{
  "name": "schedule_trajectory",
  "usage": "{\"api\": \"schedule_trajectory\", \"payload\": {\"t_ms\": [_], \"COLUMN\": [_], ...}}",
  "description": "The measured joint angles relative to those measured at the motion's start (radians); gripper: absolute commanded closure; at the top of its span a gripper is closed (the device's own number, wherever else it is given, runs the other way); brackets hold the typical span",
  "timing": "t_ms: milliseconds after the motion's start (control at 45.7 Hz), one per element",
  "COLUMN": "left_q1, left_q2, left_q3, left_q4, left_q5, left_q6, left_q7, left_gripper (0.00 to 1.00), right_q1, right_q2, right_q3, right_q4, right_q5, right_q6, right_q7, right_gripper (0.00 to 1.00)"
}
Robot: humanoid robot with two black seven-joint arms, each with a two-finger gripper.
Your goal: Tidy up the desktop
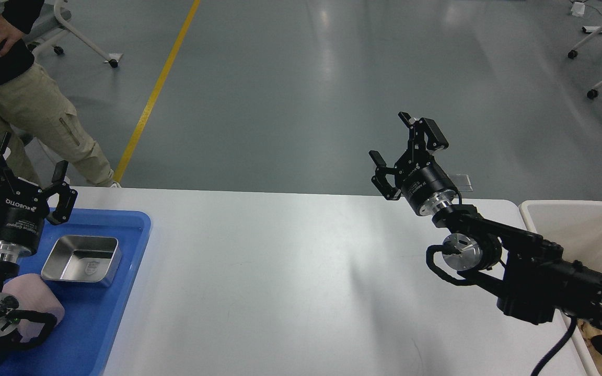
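Both claws spread, empty: left claw (32, 169), right claw (391, 143); pink object (32, 295) (arm-hidden) on blue tray (123, 271).

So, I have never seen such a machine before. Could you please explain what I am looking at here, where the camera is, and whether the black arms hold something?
The single picture comes from the robot's own head, looking down at a white desktop. The two black arms are the robot's. The left gripper and the right gripper are both open and hold nothing. On the left lies a blue tray with a metal dish and a pink object, partly hidden by the arm. At the right edge stands a cream bin. A person stands behind the table.
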Motion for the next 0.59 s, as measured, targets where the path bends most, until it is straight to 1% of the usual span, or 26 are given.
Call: {"api": "schedule_trajectory", "payload": {"t_ms": [131, 328, 394, 460, 525, 591], "left_q1": [-0.011, -0.058, -0.063, -0.066, -0.071, -0.079], "left_q2": [0.006, -0.005, -0.019, -0.029, -0.03, -0.023], "left_q3": [0.031, 0.04, 0.041, 0.048, 0.06, 0.072], "left_q4": [0.0, 0.009, 0.01, 0.01, 0.01, 0.01], "left_q5": [0.007, 0.008, 0.009, 0.009, 0.01, 0.01], "left_q6": [0.027, 0.059, 0.091, 0.121, 0.141, 0.149], "left_q7": [0.003, 0.009, 0.021, 0.045, 0.067, 0.079], "left_gripper": [0.03, 0.04, 0.03, 0.04, 0.04, 0.04], "right_q1": [-0.046, -0.106, -0.118, -0.128, -0.131, -0.132], "right_q2": [-0.056, -0.064, -0.061, -0.057, -0.052, -0.046], "right_q3": [0.004, 0.021, 0.032, 0.048, 0.069, 0.085], "right_q4": [0.045, 0.056, 0.057, 0.057, 0.053, 0.044], "right_q5": [-0.034, -0.085, -0.088, -0.089, -0.087, -0.085], "right_q6": [0.001, 0.005, -0.002, -0.019, -0.054, -0.093], "right_q7": [0.001, 0.003, 0.005, 0.005, 0.004, 0.002], "right_gripper": [0.0, 0.0, 0.0, 0.0, 0.0, 0.0]}}
